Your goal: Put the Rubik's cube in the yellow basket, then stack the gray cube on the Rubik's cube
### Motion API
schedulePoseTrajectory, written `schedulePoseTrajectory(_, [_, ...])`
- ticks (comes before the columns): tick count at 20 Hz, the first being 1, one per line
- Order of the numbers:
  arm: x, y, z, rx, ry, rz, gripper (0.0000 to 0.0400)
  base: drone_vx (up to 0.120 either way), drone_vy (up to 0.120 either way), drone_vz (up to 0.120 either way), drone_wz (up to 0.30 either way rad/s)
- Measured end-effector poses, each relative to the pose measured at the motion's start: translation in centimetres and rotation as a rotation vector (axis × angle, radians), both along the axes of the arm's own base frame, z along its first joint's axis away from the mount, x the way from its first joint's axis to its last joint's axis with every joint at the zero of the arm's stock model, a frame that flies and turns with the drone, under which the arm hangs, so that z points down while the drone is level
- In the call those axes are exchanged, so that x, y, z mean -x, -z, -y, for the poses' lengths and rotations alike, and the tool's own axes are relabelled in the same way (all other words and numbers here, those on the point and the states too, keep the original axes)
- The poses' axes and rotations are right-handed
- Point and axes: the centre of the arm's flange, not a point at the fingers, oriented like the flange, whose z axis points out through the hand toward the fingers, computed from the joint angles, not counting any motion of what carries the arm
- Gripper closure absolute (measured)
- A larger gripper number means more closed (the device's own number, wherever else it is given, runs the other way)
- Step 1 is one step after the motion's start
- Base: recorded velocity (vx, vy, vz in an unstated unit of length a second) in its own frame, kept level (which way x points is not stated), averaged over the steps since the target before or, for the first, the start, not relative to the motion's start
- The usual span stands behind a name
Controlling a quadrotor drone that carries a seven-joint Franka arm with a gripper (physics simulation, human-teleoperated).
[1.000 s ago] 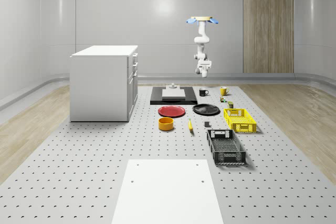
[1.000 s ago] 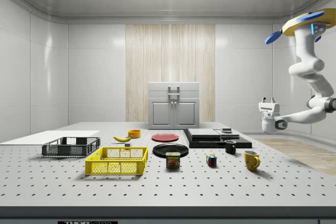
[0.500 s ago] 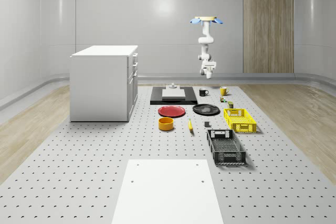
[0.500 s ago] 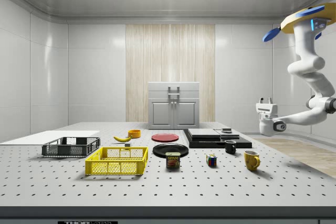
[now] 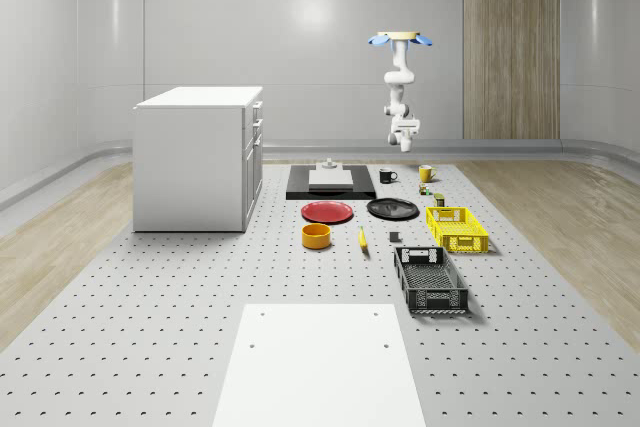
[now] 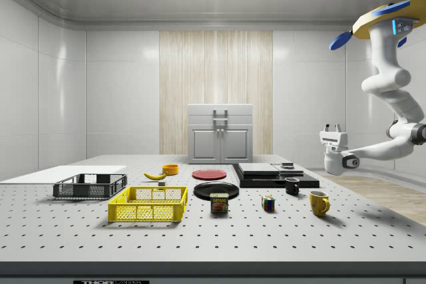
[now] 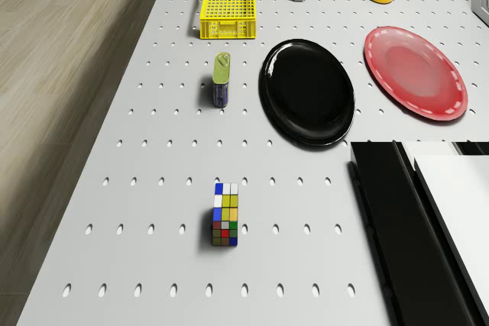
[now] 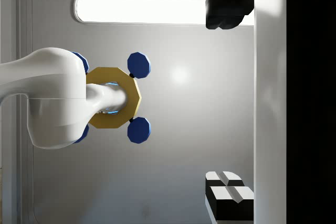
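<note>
In the side view's lower left, you are seeing the yellow basket [image 6: 148, 213] sitting nearest on the perforated table [image 6: 219, 244], with nothing lying inside it. Just right of it, near the frame's lower middle, a tin can [image 6: 219, 203] is standing upright. The Rubik's cube [image 6: 268, 203] is resting on the table right of the can, well apart from the basket, and a yellow mug [image 6: 319, 203] is standing further right.

Behind these, a black plate [image 6: 216, 190] is lying at mid-frame. In the whole-scene view, the gray cube [image 5: 394, 238] is sitting on the table just right of centre, between a banana [image 5: 362, 239] and the basket.

At the side view's right edge, the gripper [image 6: 332, 127] is hanging in the air beyond the mug and pointing upward; its jaws are standing wide apart, holding nothing. The drone [image 6: 383, 21] is hovering high in that view's upper right corner, over the table's far end.
</note>
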Motion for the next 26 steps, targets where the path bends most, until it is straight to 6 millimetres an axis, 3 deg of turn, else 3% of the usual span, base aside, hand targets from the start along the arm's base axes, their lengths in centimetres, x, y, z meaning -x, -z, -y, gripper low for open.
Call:
schedulePoseTrajectory(4, [0.0, 0.0, 0.0, 0.003, 0.0, 0.003, 0.0, 0.12, 0.02, 0.0, 0.0])
schedulePoseTrajectory(13, [0.1, 0.0, -0.3, 0.025, 0.001, 0.01, 0.0, 0.12, 0.116, 0.0, 0.0])
schedulePoseTrajectory(21, [0.2, 0.1, -1.1, 0.107, 0.002, 0.016, 0.0, 0.12, 0.015, 0.0, 0.0])
schedulePoseTrajectory(26, [0.2, 0.3, -2.5, 0.252, 0.005, 0.019, 0.0, 0.12, 0.024, 0.0, 0.0])
